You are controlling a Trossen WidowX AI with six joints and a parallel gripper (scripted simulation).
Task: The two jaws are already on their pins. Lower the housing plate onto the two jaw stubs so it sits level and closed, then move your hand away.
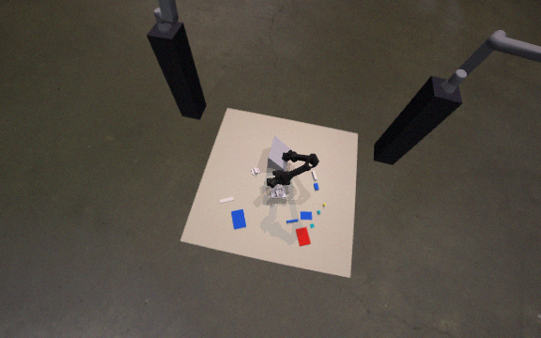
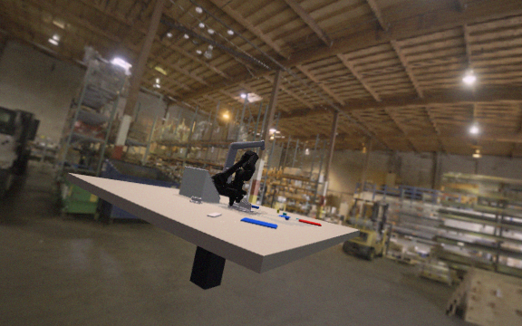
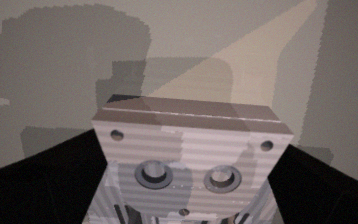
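Pale housing plate (image 3: 190, 147), two round dark-rimmed holes
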